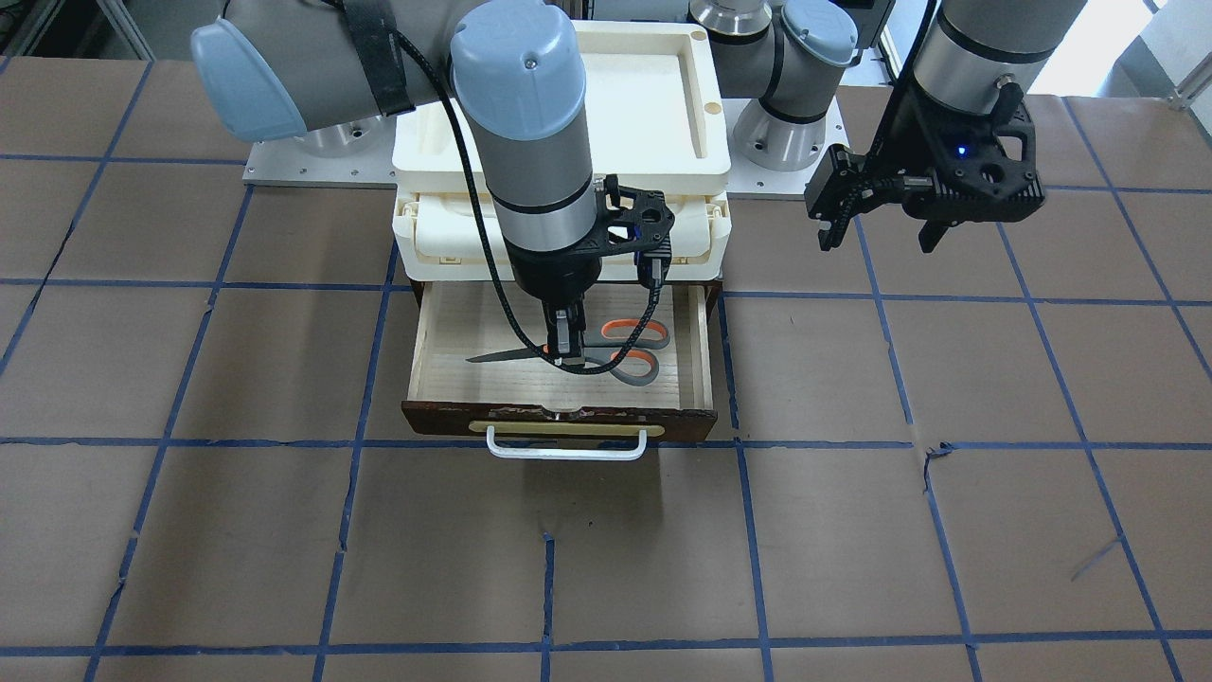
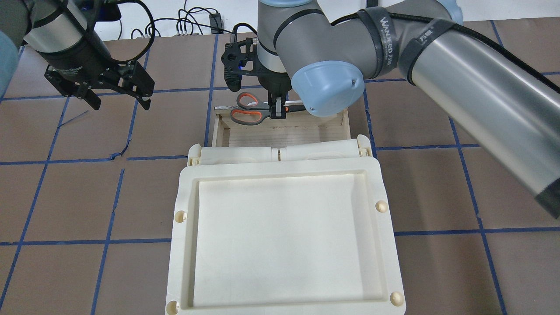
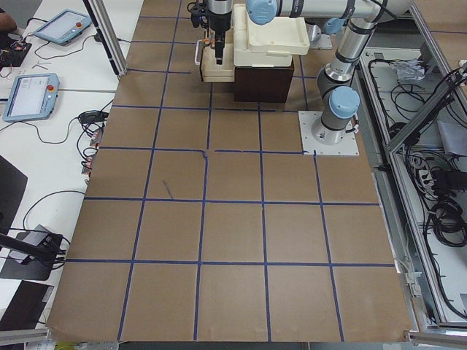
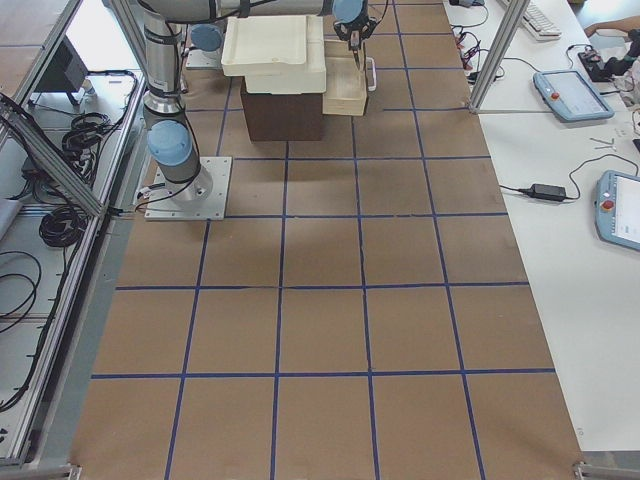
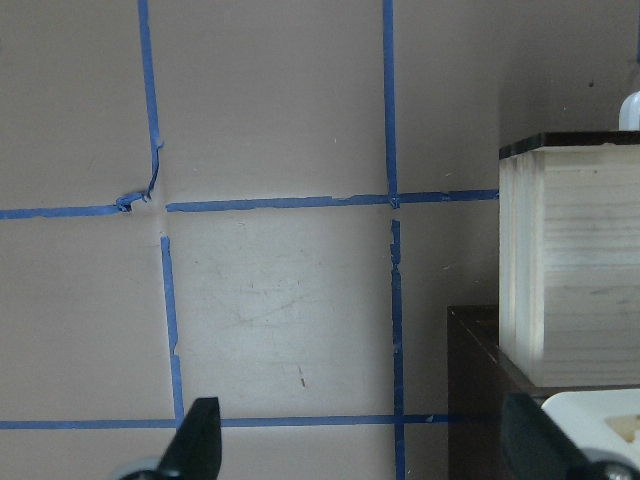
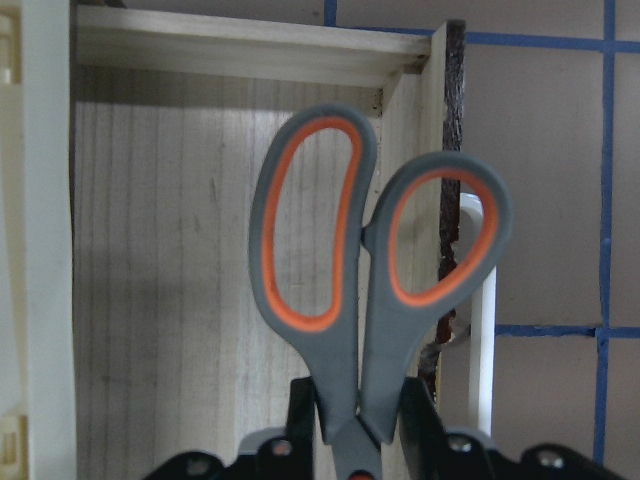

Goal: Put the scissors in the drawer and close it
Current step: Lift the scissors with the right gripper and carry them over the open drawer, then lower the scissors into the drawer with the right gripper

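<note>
The wooden drawer (image 1: 473, 332) stands pulled open, with pale wood inside (image 2: 288, 136) and a dark front bearing a white bar handle (image 1: 566, 453). My right gripper (image 1: 568, 352) is held above it and is shut on the scissors (image 1: 632, 366) near their pivot. The blades point to one side and the orange-lined loops (image 2: 246, 114) to the other. The right wrist view shows the scissors (image 6: 340, 370) between my fingers (image 6: 300, 400), over the drawer floor (image 6: 150, 250). They do not touch it. My left gripper (image 1: 881, 237) hangs open and empty over the table beside the drawer (image 5: 570, 260).
A cream plastic tray (image 2: 183, 245) sits on top of the cabinet, with two cream compartments (image 2: 236, 153) below it and just above the drawer. The table is brown paper with a blue tape grid. The arm bases stand behind the cabinet.
</note>
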Action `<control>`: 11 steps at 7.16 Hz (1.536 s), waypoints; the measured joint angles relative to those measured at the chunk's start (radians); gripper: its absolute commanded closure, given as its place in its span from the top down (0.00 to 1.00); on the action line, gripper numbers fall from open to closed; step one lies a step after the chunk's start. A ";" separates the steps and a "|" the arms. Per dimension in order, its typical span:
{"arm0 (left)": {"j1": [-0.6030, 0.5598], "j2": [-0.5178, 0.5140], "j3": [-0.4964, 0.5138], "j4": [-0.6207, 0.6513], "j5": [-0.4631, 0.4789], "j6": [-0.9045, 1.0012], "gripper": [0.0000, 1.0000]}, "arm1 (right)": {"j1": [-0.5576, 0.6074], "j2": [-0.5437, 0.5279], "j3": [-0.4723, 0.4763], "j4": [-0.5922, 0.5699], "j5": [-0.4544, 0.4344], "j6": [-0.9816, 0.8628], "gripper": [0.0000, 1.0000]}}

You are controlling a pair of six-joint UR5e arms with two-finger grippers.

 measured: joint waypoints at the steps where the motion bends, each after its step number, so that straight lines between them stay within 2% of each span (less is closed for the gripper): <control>1: -0.001 0.003 0.005 -0.027 0.002 0.000 1.00 | 0.001 0.001 0.015 0.004 -0.016 0.000 0.02; 5: -0.004 0.011 0.038 -0.068 0.057 0.001 1.00 | 0.003 0.022 0.033 0.005 -0.023 0.068 0.03; 7: -0.011 0.014 0.056 -0.121 0.055 -0.006 1.00 | 0.004 0.033 0.030 -0.005 -0.022 0.091 0.04; 11: -0.007 0.012 0.035 -0.133 0.047 -0.004 1.00 | 0.016 0.049 0.026 -0.013 -0.022 0.104 0.05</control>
